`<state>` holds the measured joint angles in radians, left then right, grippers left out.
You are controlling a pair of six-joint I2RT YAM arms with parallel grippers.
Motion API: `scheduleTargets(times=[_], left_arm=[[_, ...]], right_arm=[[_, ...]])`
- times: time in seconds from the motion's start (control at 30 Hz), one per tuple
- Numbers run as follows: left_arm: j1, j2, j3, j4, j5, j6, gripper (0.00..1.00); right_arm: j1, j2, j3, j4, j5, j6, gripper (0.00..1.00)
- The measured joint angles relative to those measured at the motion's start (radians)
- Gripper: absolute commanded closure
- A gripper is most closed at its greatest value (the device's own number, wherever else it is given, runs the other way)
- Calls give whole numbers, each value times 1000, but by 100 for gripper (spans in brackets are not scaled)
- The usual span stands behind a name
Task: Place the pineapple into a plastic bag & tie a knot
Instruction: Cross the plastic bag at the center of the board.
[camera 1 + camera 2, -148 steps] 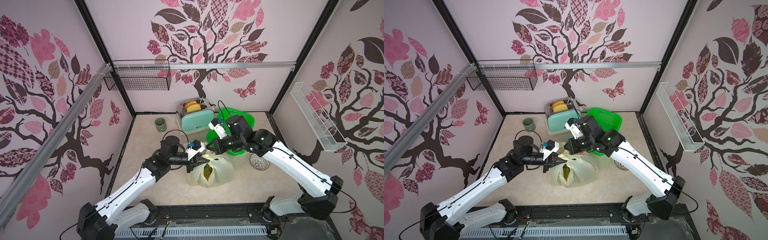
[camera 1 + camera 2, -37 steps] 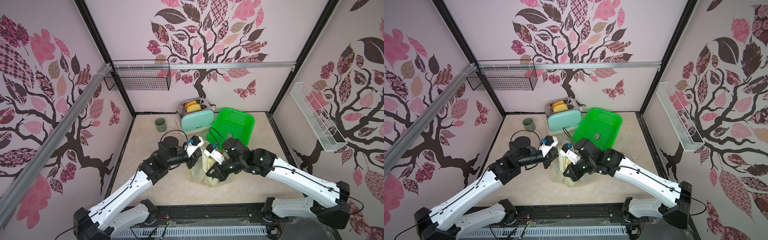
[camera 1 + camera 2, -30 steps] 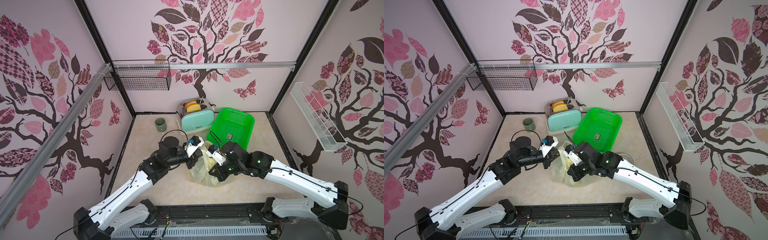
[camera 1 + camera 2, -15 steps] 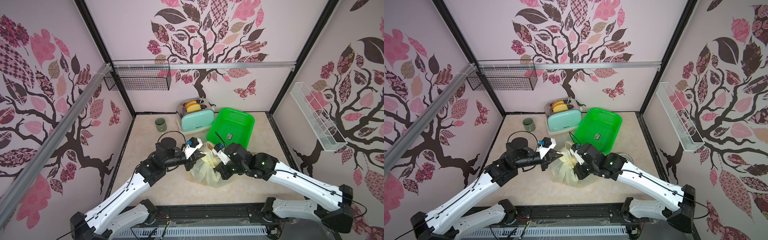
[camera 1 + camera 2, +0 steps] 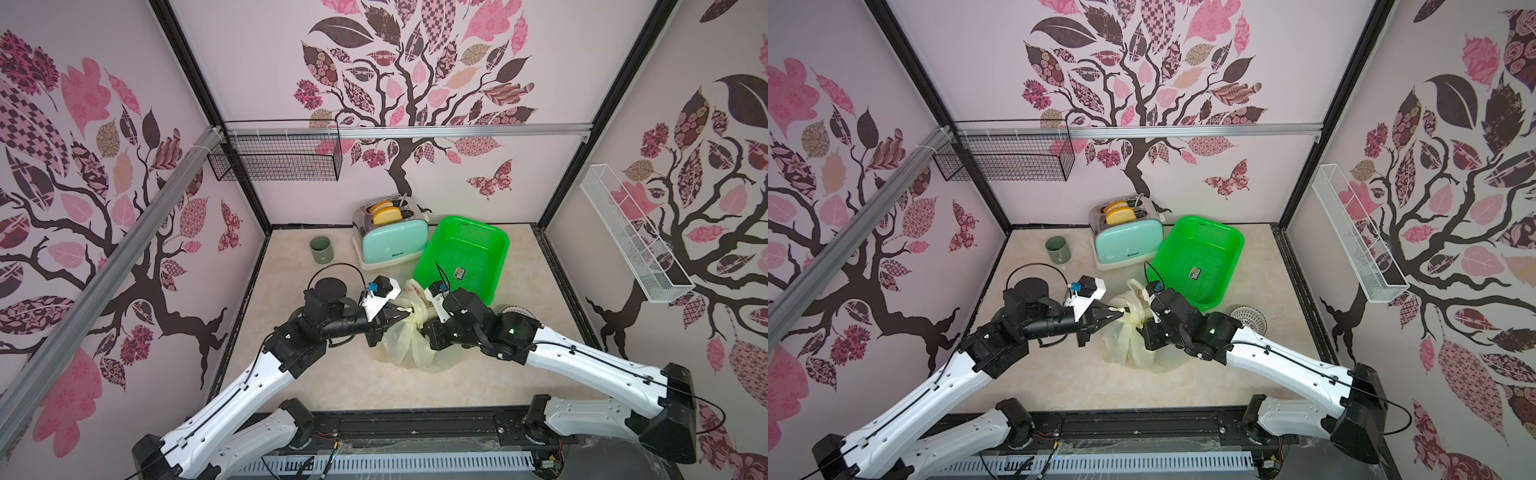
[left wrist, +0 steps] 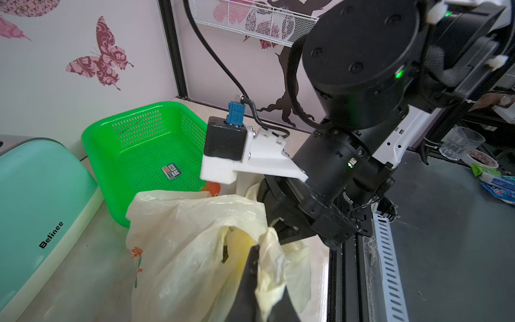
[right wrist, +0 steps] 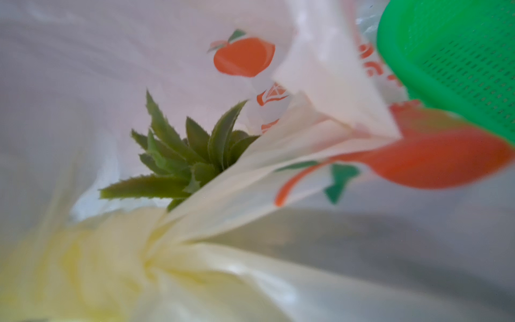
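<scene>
The pale-yellow plastic bag stands mid-table between both arms. Inside it the right wrist view shows the pineapple's green crown. My left gripper is shut on a bunched handle at the bag's top. My right gripper presses against the bag's right side. Its fingers are buried in film that gathers to a tight bunch, so it looks shut on the bag. A handle loop sticks up. Whether the bunch is a knot I cannot tell.
A green basket lies just behind the right wrist. A mint toaster with toast and a green cup stand at the back. A round white strainer lies just behind the right arm. Wire baskets hang on the walls.
My right gripper has swung down from the basket side to the bag's right side, drawing bag film with it. The left gripper stays shut on its handle and has barely shifted.
</scene>
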<state>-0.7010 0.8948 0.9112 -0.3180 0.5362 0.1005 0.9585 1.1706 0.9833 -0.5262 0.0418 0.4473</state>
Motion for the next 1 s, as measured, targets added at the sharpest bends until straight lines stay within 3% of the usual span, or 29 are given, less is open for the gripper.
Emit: scheduleTargets(times=[0.17, 0.2, 0.23, 0.27, 0.5, 0.73, 0.87, 1.0], left_arm=[[0, -44, 0, -47, -20, 13, 100], [0, -39, 0, -54, -22, 21, 93], [0, -30, 2, -61, -24, 29, 76], [0, -17, 5, -66, -27, 37, 65], [1, 18, 26, -72, -74, 119, 2], [-15, 63, 126, -100, -80, 292, 2], [-22, 155, 186, -149, -51, 375, 2], [-22, 232, 203, -196, -30, 411, 8]], right_arm=[[-1, -9, -42, 129, 38, 63, 100], [-2, -6, -44, 138, 38, 69, 100], [-5, -2, -46, 146, 37, 74, 100], [-8, 2, -48, 154, 34, 81, 100], [-15, 10, -52, 177, -18, 95, 100], [-15, -10, -85, 209, -95, 95, 100], [-15, -20, -103, 227, -118, 97, 100], [-18, -24, -103, 230, -122, 99, 100]])
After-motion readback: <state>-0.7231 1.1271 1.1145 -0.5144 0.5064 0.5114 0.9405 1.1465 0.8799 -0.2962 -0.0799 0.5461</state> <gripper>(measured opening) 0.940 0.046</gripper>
